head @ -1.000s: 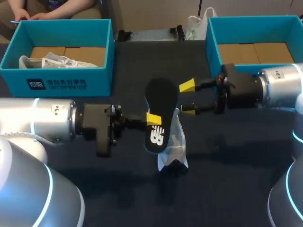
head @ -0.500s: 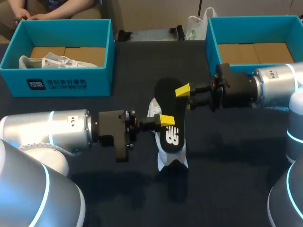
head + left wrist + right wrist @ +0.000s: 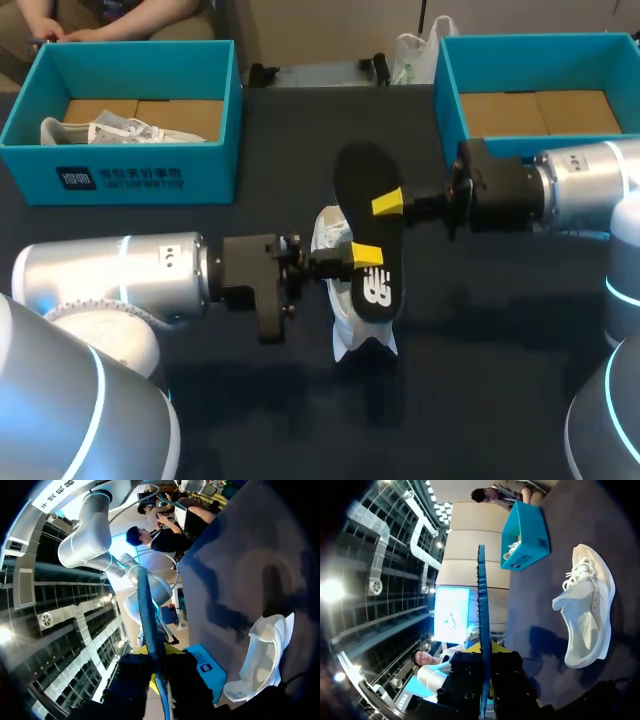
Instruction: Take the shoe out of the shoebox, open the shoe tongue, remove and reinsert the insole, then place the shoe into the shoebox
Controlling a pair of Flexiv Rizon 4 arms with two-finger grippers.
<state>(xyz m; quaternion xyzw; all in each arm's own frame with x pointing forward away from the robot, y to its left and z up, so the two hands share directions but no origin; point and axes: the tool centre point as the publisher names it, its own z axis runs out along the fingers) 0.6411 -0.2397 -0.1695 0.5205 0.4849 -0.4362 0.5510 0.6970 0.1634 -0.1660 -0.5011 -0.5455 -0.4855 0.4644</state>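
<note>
Black insole (image 3: 368, 240) held up over the white shoe (image 3: 352, 332), pinched by both grippers.
The left gripper (image 3: 366, 255) clamps its lower part and the right gripper (image 3: 388, 203) its middle. It partly hides the shoe on the dark table (image 3: 500, 330). Behind stand the left shoebox (image 3: 130, 180), holding another shoe (image 3: 110, 130), and the right shoebox (image 3: 450, 95).

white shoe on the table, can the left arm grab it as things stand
Probably not: the left gripper is shut on the black insole, shared with the right gripper, above the white shoe. It would need to let go first.
</note>
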